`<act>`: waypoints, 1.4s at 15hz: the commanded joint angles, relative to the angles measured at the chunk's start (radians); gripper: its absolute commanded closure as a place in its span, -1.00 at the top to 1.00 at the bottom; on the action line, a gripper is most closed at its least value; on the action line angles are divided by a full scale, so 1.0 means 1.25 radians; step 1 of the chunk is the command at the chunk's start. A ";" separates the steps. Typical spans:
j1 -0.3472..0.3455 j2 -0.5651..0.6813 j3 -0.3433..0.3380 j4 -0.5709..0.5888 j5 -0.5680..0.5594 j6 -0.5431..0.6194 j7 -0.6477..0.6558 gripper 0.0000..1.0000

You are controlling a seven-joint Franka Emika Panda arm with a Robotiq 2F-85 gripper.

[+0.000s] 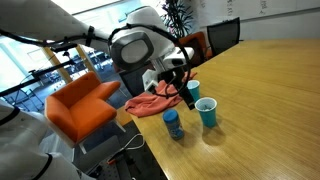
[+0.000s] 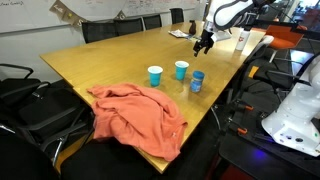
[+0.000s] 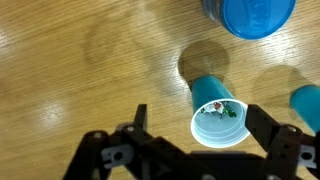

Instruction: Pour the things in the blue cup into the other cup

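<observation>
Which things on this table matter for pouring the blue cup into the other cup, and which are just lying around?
For the job: the two turquoise cups with the pale insides, the gripper.
Just lying about: the salmon cloth, the small dark-blue jar.

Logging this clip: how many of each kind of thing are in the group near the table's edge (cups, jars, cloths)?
Cups: 2 (the turquoise blue cup, the matching other cup, both with a pale inside)
Small dark-blue jar: 1
Salmon-orange cloth: 1
Total: 4
</observation>
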 commanded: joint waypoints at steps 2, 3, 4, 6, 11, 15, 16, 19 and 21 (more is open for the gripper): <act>0.000 0.099 -0.009 0.064 -0.001 0.034 0.038 1.00; 0.001 0.117 -0.011 0.074 -0.003 0.041 0.042 1.00; 0.004 0.138 -0.013 0.084 -0.006 0.057 0.045 1.00; 0.008 0.174 -0.016 0.104 0.001 0.084 0.050 1.00; 0.017 0.250 -0.020 0.151 0.013 0.121 0.056 1.00; 0.024 0.293 -0.027 0.182 0.015 0.136 0.069 1.00; 0.026 0.303 -0.029 0.187 0.014 0.142 0.072 1.00; 0.032 0.324 -0.036 0.197 0.015 0.164 0.090 0.50; 0.035 0.334 -0.038 0.200 0.016 0.180 0.094 0.32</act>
